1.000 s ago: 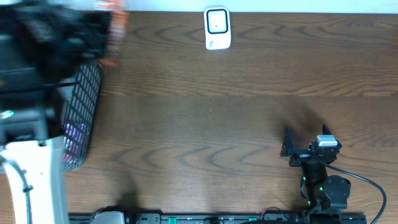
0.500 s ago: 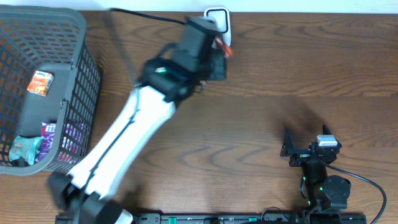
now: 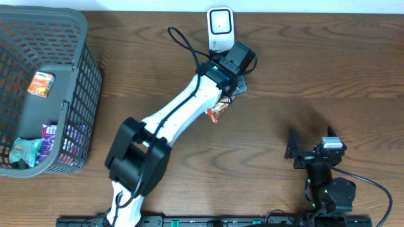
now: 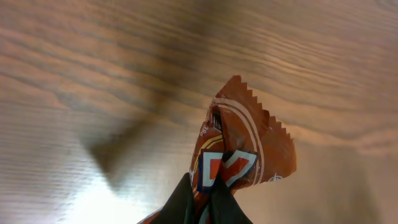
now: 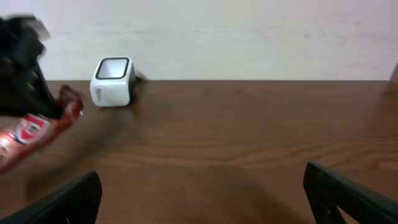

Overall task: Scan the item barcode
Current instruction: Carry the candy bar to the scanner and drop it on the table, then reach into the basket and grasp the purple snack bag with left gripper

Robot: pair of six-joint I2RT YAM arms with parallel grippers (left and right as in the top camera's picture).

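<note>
My left gripper (image 3: 225, 99) is shut on an orange-red snack packet (image 3: 217, 111), held well above the table in front of the white barcode scanner (image 3: 220, 28). In the left wrist view the dark fingertips (image 4: 186, 202) pinch the packet's lower end, and its crimped top (image 4: 245, 134) points up over the wood. In the right wrist view the scanner (image 5: 112, 81) stands at the far left by the wall, with the packet (image 5: 37, 130) blurred in front of it. My right gripper (image 3: 311, 137) rests open near the front right with nothing between its fingers (image 5: 62, 199).
A grey wire basket (image 3: 79, 60) fills the far left; it holds an orange packet (image 3: 40, 83), a purple packet (image 3: 58, 135) and a teal one (image 3: 22, 151). A black cable (image 3: 183, 41) loops beside the scanner.
The left arm has swung from over the basket to the right, carrying the packet, and now holds it just in front of the scanner. The right arm has not moved.
</note>
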